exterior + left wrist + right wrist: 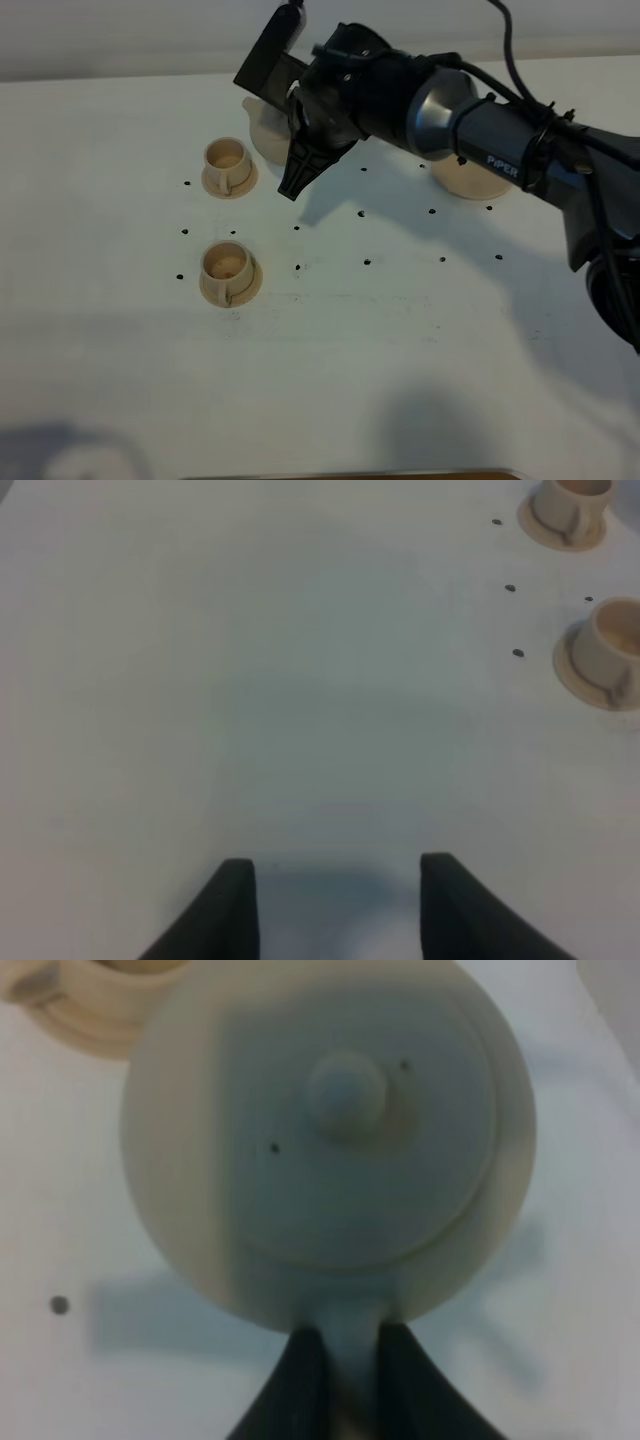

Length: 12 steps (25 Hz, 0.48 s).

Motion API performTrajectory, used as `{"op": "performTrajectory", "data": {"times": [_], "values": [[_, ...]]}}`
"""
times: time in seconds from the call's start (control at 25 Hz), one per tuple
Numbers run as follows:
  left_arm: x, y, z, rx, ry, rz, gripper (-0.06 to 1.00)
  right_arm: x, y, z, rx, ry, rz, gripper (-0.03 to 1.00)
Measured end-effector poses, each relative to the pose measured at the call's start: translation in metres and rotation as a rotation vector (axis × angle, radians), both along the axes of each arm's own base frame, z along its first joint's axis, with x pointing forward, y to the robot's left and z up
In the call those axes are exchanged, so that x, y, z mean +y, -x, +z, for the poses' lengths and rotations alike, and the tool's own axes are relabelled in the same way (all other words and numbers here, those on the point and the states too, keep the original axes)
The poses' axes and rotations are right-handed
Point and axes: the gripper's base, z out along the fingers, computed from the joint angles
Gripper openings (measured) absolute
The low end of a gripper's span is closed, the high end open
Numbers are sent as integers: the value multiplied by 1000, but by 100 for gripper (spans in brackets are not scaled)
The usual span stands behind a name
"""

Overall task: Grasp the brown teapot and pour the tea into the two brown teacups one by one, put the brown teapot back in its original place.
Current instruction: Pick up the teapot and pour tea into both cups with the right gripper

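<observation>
My right gripper (298, 165) reaches across the middle and is shut on the loop handle of the brown teapot (262, 128), which it holds above the table just right of the far teacup (228, 165). The arm hides most of the pot in the high view. In the right wrist view the teapot (330, 1140) shows from above with its knobbed lid, the handle pinched in the gripper (345, 1360), and a teacup (95, 1000) just beyond its body. The near teacup (228, 272) stands on its saucer. The round coaster disc (470, 182) lies bare, partly behind the arm. My left gripper (340, 900) is open and empty over bare table.
Small black dots (367, 262) mark the white table (400, 350). In the left wrist view both teacups (570, 510) (605, 660) stand far off to one side. A thin brown edge shows at the table's front.
</observation>
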Motion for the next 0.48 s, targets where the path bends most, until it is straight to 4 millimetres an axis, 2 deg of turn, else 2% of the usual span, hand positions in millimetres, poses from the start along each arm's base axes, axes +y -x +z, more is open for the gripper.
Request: {"op": "performTrajectory", "data": {"times": [0.28,0.48], "values": [[0,0,0,0,0,0,44,5,0,-10,-22,62,34,9],[0,0,0,0,0,0,44,11,3,-9,-49,80,56,9]]}}
